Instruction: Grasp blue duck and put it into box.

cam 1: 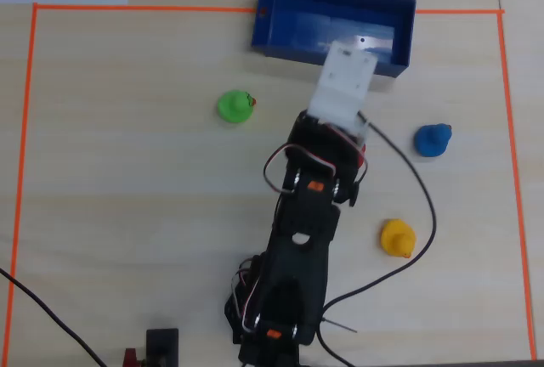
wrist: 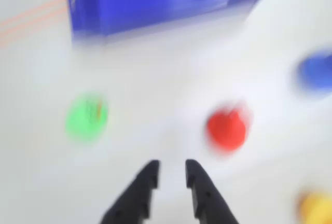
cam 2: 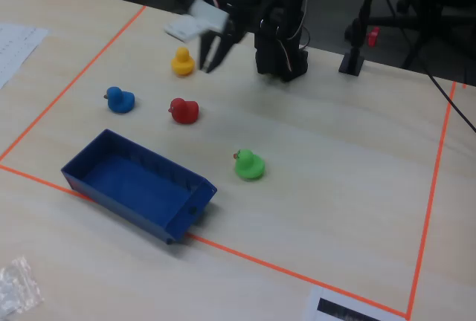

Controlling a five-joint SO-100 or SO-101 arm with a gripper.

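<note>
The blue duck (cam 1: 433, 139) sits on the table right of the arm in the overhead view. In the fixed view it (cam 2: 119, 99) is at the left, beyond the box. It is a blur at the right edge of the wrist view (wrist: 316, 71). The dark blue box (cam 1: 323, 53) stands at the far edge and holds no duck; it also shows in the fixed view (cam 2: 126, 202) and the wrist view (wrist: 155, 6). My gripper (wrist: 171, 175) hangs in the air with a narrow gap between its jaws and holds nothing. In the fixed view it (cam 2: 208, 67) is near the yellow duck, apart from the blue duck.
A red duck (cam 2: 183, 110) sits just ahead of the gripper, also in the wrist view (wrist: 226, 127). A green duck (cam 1: 235, 106) is left of the arm. A yellow duck (cam 1: 397, 237) is near the arm's base. Orange tape (cam 1: 21, 172) frames the work area.
</note>
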